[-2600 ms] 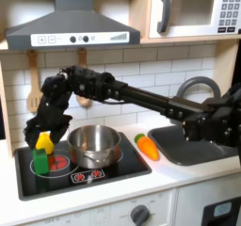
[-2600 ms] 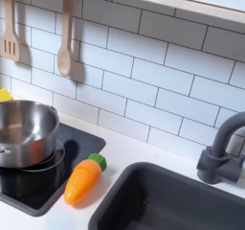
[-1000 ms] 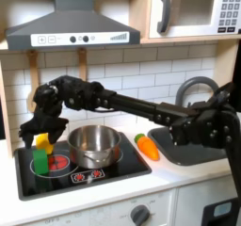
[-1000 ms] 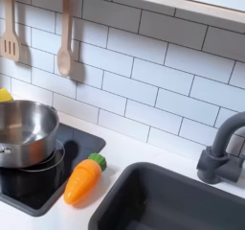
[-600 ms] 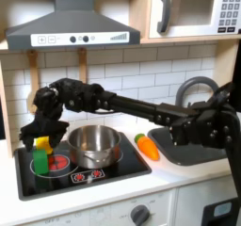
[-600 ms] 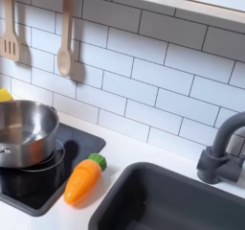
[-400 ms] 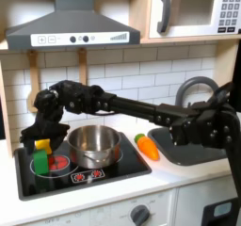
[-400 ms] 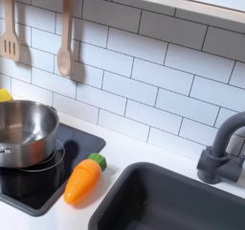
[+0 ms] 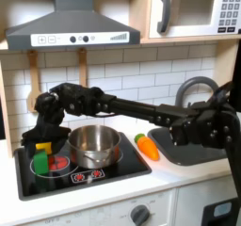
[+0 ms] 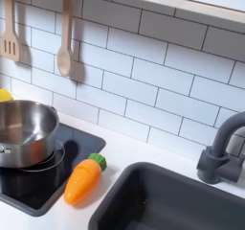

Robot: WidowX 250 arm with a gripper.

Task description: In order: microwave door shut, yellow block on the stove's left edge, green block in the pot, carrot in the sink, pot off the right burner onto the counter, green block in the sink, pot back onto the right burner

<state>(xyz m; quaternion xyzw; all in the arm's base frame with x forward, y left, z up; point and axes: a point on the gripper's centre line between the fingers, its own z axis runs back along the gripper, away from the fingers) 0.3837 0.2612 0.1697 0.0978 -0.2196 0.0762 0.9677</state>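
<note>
Stove taken as landmark. Yellow block off the green block, at the stove's far-left edge in the first exterior view, gripper clenched on it, not yet released. Pot on the stove, carrot beside it, sink beyond. Microwave door shut above. Remaining steps pending.

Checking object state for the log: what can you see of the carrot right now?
The carrot is a toy, smooth and plastic-looking, with an orange tapered body and a small green top. It lies on its side on the white counter, in the gap between the black stove and the dark sink, in both exterior views. In the second exterior view its green end points up toward the tiled wall. Nothing grips it.
</note>
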